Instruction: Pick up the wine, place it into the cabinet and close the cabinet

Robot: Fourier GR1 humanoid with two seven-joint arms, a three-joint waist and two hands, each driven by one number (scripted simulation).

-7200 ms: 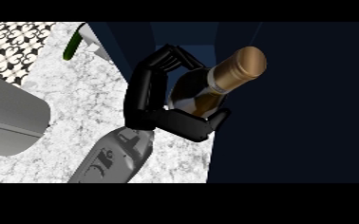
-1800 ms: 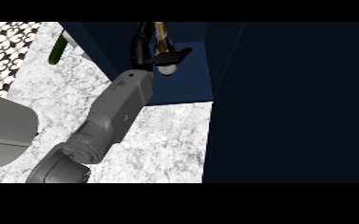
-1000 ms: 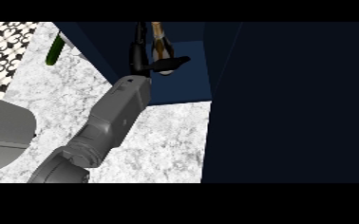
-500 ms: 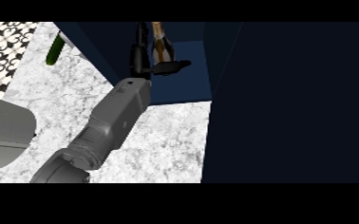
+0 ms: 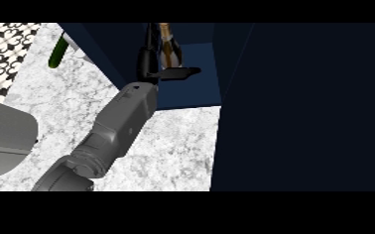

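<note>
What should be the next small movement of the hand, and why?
Probably let the wine bottle go and draw back. The hand is deep inside the open cabinet with the bottle beside its fingers, so placing looks nearly done; the arm must be out before the door can close.

**Bystanders on the desk**

You have a white-and-grey marbled desk (image 5: pixel 66 104) filling the left half of the view and running down to about 6 o'clock. At roughly 10 o'clock, near the upper left, a slim green object (image 5: pixel 58 54) lies tilted on the marble; what it is you cannot tell. Just beside it, a short white strip (image 5: pixel 73 49) shows at the edge of the dark panel. In the far upper-left corner, at about 10 to 11 o'clock, you see a patch of black-and-white patterned surface (image 5: pixel 16 44) bordering the marble. At 8 o'clock, on the left edge, a plain grey rounded shape (image 5: pixel 15 136) overlaps the desk, cut off by the frame.
</note>
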